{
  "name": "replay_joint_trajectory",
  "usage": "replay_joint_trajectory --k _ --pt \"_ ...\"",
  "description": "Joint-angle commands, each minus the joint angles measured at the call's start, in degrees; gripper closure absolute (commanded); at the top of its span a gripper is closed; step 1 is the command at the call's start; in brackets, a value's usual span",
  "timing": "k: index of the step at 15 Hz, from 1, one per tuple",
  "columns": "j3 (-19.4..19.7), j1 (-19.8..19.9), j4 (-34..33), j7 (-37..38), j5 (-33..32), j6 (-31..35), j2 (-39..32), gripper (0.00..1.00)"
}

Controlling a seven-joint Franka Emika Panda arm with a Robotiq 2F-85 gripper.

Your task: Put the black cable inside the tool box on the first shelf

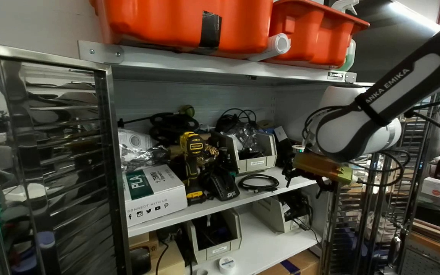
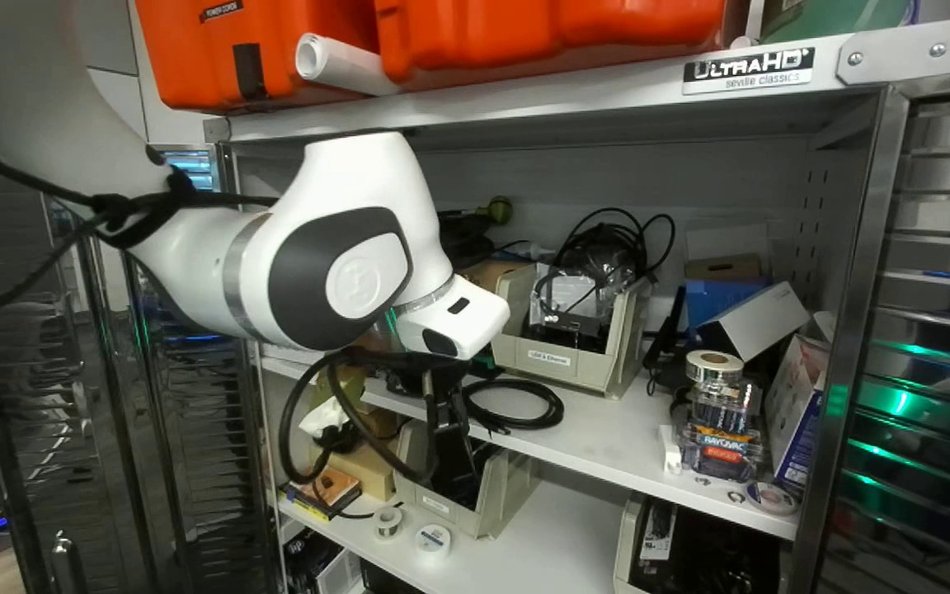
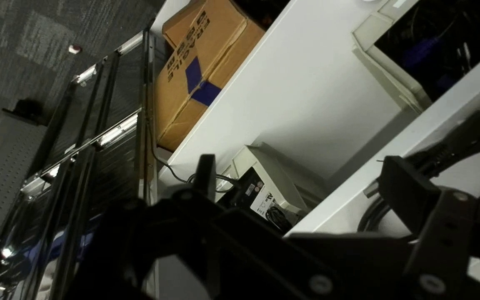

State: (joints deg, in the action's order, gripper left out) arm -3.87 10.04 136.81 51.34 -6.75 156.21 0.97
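The black cable (image 1: 258, 188) lies coiled on the upper inside shelf, near its front edge. It also shows in an exterior view (image 2: 556, 408) and partly at the right of the wrist view (image 3: 375, 214), behind a fingertip. The tool box, a beige open bin (image 1: 256, 164) with a label, stands just behind the coil, holding bagged items and black cables. It shows too in an exterior view (image 2: 549, 363). My gripper (image 1: 304, 184) hangs beside the coil, in front of the shelf edge. In the wrist view its fingers (image 3: 306, 175) are wide apart with nothing between them.
A yellow drill (image 1: 193, 147), a charger (image 1: 222, 187) and a PLA box (image 1: 159, 198) share the shelf. Battery packs (image 2: 718, 445) stand at its other end. More bins (image 1: 216, 250) are on the lower shelf. Metal doors (image 1: 63, 164) flank the cabinet.
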Motion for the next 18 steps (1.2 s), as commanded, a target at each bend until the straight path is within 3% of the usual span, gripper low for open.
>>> replay_joint_trajectory --k 1,6,18 --pt "2.46 -3.53 -9.17 2.66 2.71 -5.51 -5.34 0.00" --pt "4.34 -6.75 -17.53 7.52 2.74 -14.98 -10.18 0.00" --pt "8.19 -10.99 -23.89 13.74 0.79 -11.76 -16.54 0.00"
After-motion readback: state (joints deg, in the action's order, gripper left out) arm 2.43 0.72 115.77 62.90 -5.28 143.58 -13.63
